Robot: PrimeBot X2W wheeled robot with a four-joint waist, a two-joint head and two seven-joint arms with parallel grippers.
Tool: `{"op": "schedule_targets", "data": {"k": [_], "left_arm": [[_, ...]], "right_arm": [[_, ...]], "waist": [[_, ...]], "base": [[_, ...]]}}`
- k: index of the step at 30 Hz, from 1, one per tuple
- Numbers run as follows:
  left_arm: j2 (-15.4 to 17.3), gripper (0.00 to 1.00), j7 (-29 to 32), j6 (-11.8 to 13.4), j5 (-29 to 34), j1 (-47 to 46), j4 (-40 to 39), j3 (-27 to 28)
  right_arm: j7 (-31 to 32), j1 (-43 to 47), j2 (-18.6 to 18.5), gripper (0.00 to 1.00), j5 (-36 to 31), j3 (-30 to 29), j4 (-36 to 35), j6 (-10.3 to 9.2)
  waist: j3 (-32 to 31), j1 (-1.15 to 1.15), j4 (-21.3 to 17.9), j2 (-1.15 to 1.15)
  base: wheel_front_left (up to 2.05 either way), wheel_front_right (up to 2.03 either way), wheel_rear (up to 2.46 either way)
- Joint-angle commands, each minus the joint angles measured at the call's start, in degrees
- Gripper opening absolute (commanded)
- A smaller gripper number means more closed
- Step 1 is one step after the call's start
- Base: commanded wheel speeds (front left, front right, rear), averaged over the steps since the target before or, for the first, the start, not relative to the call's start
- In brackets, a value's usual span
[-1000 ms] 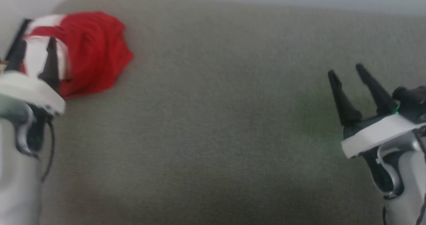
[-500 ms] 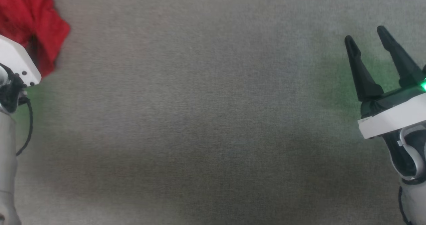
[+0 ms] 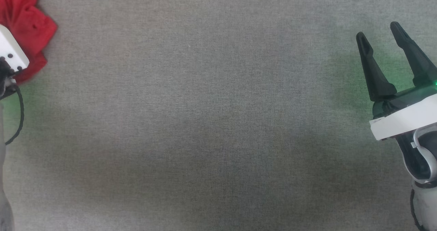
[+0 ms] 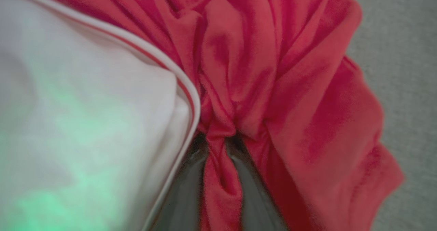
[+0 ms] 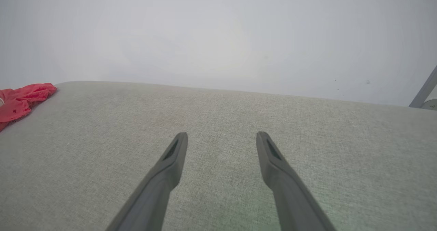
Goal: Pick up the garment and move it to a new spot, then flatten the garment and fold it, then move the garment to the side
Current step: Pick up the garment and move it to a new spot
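One second back, the left pincer [image 4: 218, 145] had its two fingers standing apart in front of the bunched garment [image 3: 25, 22]. Now, seen from the left wrist, a twisted rope of red cloth runs down between those fingers and they are drawn in narrow against it, so I'd say the grab has been made. The head camera has tipped down in that time and lost the far edge of the bench [image 3: 218, 121]. So the red heap's slide into the ten o'clock corner of the head view is mostly the camera's doing, not the cloth's. The garment is crumpled as before, well out at the bench's left end, with its white sleeve [image 4: 85, 121] and striped trim lying at nine o'clock of the pinch. That puts the job at its very start: gripped, but not yet carried, flattened or folded.

The left arm reaches far out, and its white wrist block [image 3: 10, 53] shows at nine o'clock of the head view, overlapping the red heap. The right pincer [image 3: 377, 29] sits at three o'clock, well apart from the garment. Its fingers are spread wide with nothing between them and point to about eleven o'clock, over bare grey covering much as half a second ago. From its own wrist the garment is a small red scrap at nine o'clock.
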Motion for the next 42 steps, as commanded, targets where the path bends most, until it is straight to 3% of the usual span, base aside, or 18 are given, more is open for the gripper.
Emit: {"op": "schedule_targets", "data": {"k": [1, 12, 22, 33, 37, 42], "left_arm": [[-1.0, 0.0, 0.0, 0.2, 0.6, 3.3, 3.4, -0.7], [3.5, 0.0, -14.1, -3.2, 2.4, -1.0, -0.3, -2.2], [5.2, 0.0, -17.4, -5.1, 4.4, -3.5, -6.5, -5.9], [6.4, 0.0, -10.0, -6.1, 3.2, -1.5, -18.7, -9.4], [6.7, 0.0, -5.0, -5.9, 1.8, 1.8, -27.9, -9.8], [6.2, 0.0, 3.0, -3.7, 0.2, 7.5, -42.5, -10.1]], "right_arm": [[-0.3, -0.5, 0.4, 1.0, 0.1, -0.1, 0.3, -0.01], [-3.4, 2.1, 2.8, 1.0, 0.5, -0.6, 4.1, -0.02], [-5.7, 4.2, 5.6, 1.0, 0.3, -0.2, 7.6, -0.02], [-7.5, 4.9, 7.7, 1.0, 0.2, -0.7, 10.0, -0.02], [-8.4, 5.0, 8.0, 1.0, 0.1, -2.2, 10.8, -0.01], [-9.6, 5.3, 7.7, 1.0, -0.6, -5.4, 11.7, -0.01]], "waist": [[-0.7, 0.0, 0.2, 0.0], [-9.4, 0.0, 2.1, 0.0], [-18.4, 0.0, 3.6, 0.0], [-24.6, 0.0, 2.6, 0.0], [-26.1, 0.0, 0.9, 0.0], [-27.0, 0.0, -1.7, 0.0]], "base": [[0.0, 0.0, 0.0], [0.0, 0.0, 0.0], [0.0, 0.0, 0.0], [0.0, 0.0, 0.0], [0.0, 0.0, 0.0], [0.0, 0.0, 0.0]]}}
